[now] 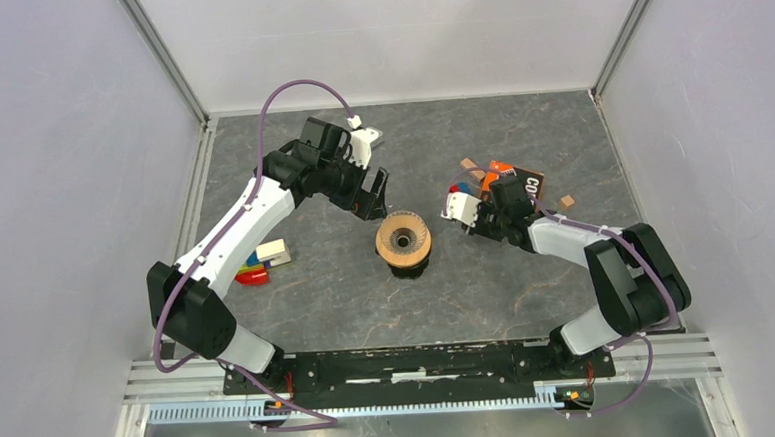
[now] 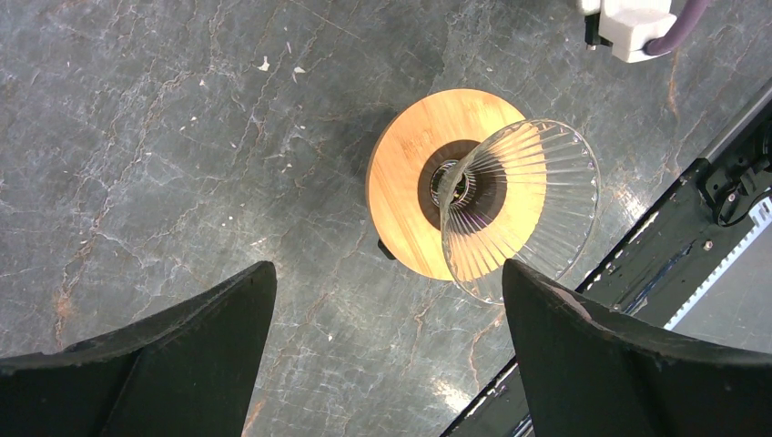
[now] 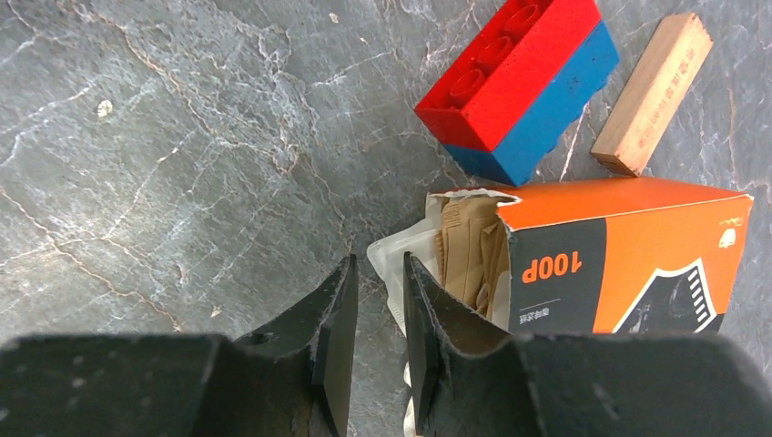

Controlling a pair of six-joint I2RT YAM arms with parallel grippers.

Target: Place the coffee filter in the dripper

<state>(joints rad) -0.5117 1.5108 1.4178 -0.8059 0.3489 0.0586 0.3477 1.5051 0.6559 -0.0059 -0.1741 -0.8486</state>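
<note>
The right claw (image 3: 380, 264), narrowly apart at the coffee filter (image 3: 391, 273) peeking from the orange box (image 3: 637, 246) right of the dripper (image 2: 510, 209), should, I'd say, pinch one sheet gently, while the left claw (image 2: 390, 267) gapes wide above that dripper.

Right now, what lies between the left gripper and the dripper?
Only bare grey table separates the left gripper from the dripper, seen in the left wrist view.
</note>
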